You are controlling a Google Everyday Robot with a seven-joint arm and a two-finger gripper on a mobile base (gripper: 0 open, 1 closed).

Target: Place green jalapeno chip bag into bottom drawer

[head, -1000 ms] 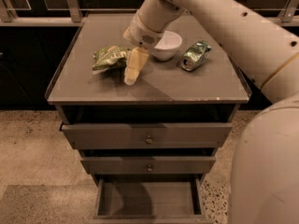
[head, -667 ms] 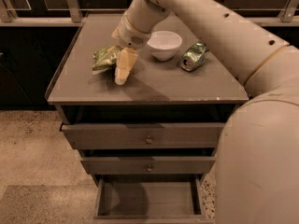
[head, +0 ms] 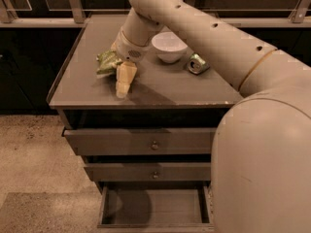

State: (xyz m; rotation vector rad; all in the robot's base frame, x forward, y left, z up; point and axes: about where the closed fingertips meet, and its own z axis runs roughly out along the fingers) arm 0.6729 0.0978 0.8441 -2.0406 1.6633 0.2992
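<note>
The green jalapeno chip bag (head: 107, 62) lies crumpled on the left half of the cabinet top. My gripper (head: 122, 85) hangs down from the wrist just right of the bag and in front of it, close to the tabletop, and its upper part overlaps the bag's right edge. The bottom drawer (head: 155, 208) is pulled out at the foot of the cabinet and nothing shows inside it.
A white bowl (head: 169, 46) stands behind and right of the gripper. A dented green can (head: 197, 63) lies to its right. Two knobbed drawers (head: 154, 144) are slightly out. My arm (head: 209, 38) crosses the right side, and my body (head: 262, 164) fills the lower right.
My arm has swung left, bringing the gripper from near the bowl to the right edge of the chip bag. The bag, bowl and can have not moved.
</note>
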